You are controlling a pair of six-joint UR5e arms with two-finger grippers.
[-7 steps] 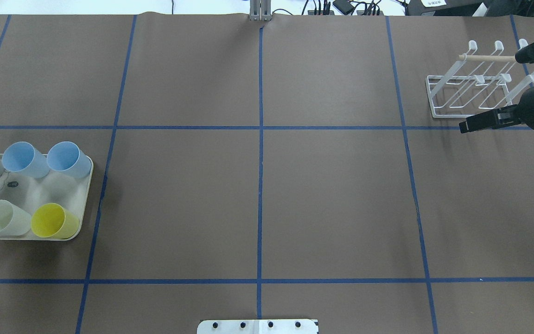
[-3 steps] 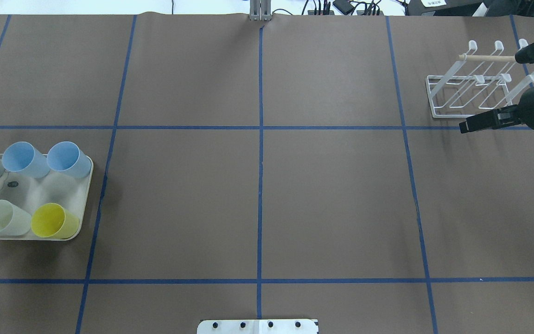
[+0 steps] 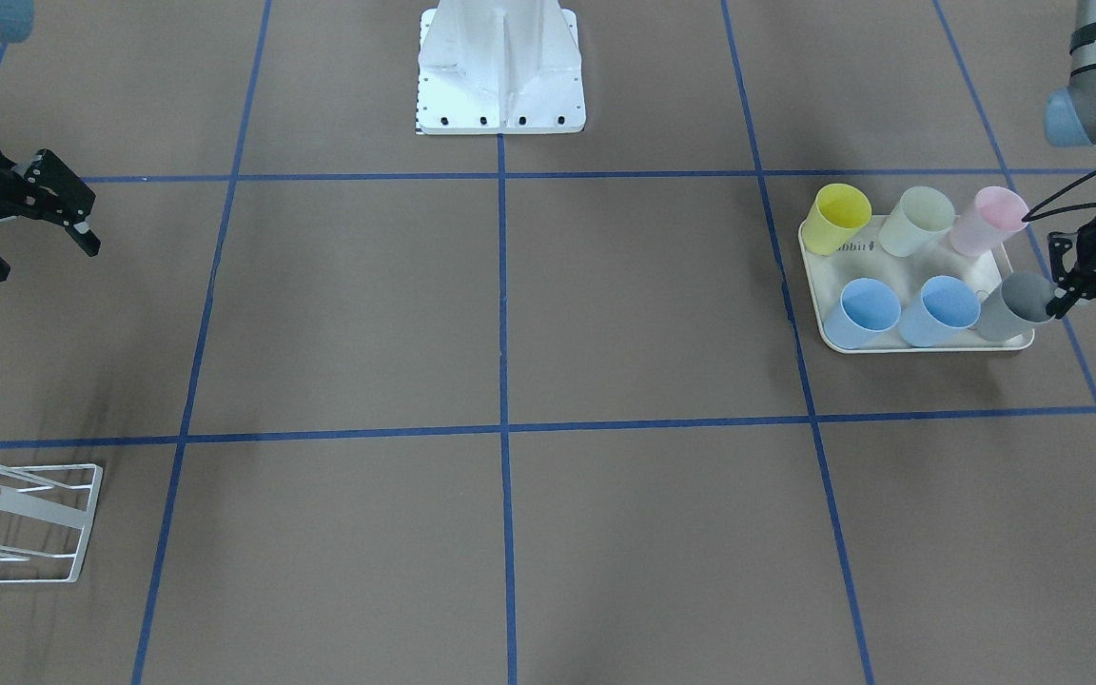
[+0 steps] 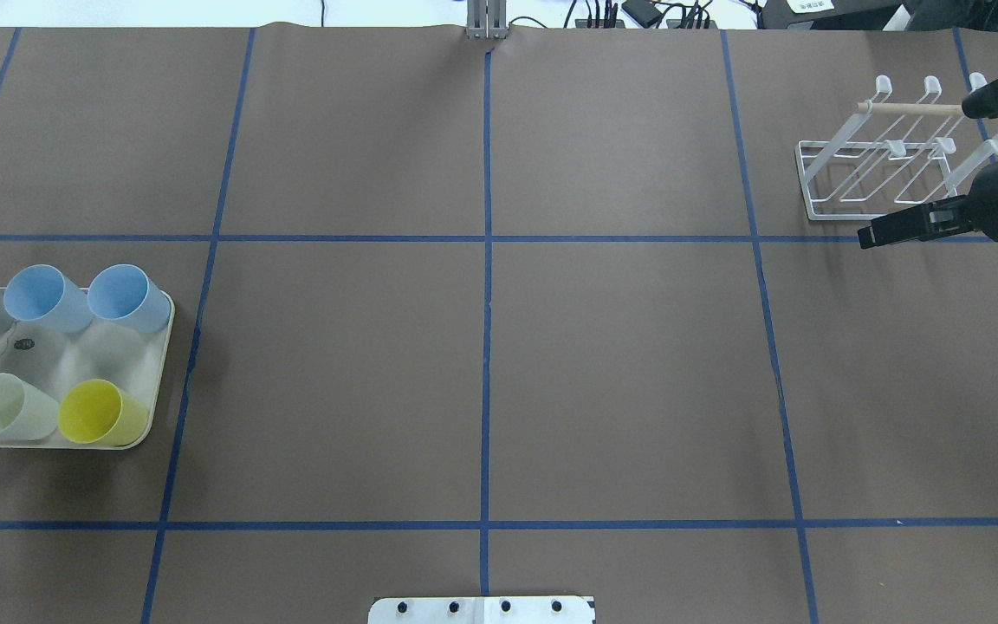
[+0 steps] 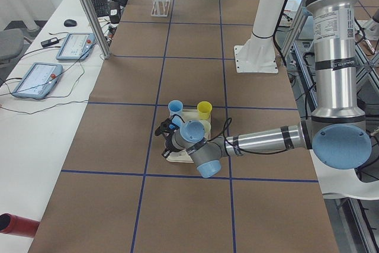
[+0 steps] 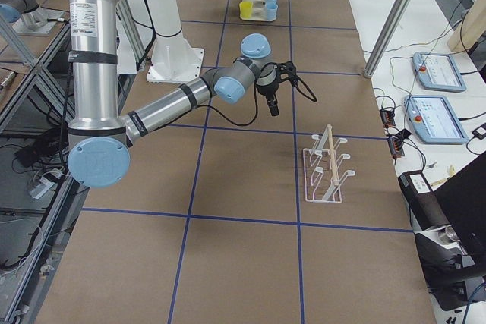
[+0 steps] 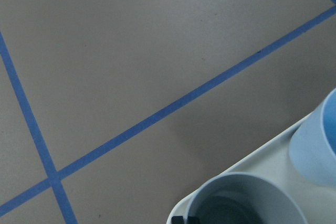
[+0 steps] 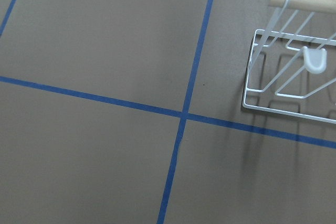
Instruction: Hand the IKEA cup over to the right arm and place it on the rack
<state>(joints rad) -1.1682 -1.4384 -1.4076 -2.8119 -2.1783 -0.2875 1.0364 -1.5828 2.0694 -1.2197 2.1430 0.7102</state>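
1. The left gripper (image 3: 1060, 297) was at the grey cup (image 3: 1009, 309), which we took for the cup to be handed over. The cup stood at the outer end of the tray (image 3: 902, 271), in the row farther from the robot's base, just beside a blue cup (image 3: 938, 309). The fingers reached its rim, set close together. Whether they clamped the wall we could not tell.
2. The right gripper (image 3: 42, 255) hung spread wide and held nothing. It was near the rack (image 4: 896, 147) and well apart from the tray.
3. We judged a pinch on the rim alone to be the first risk. A thin, smooth wall might flex or slide out of the pads, and the cup could swing on the lift.
4. A swinging cup could knock its blue neighbour, or drag the light tray across the paper.
5. At the hand-over, the tapered body might slip through the right fingers if the left let go early.
6. At the rack, a cup set off-centre on a slanted prong could slide off. The light wire frame might also shift under a push.
7. The cups looked like matte plastic: round, tapered and open-mouthed.
8. The tray was cream, with rounded corners and a low rim.
9. The rack was thin white wire with capped prongs and a pale wooden dowel (image 4: 906, 108).
10. The table wore dull brown paper (image 4: 638, 390) crossed by blue tape.
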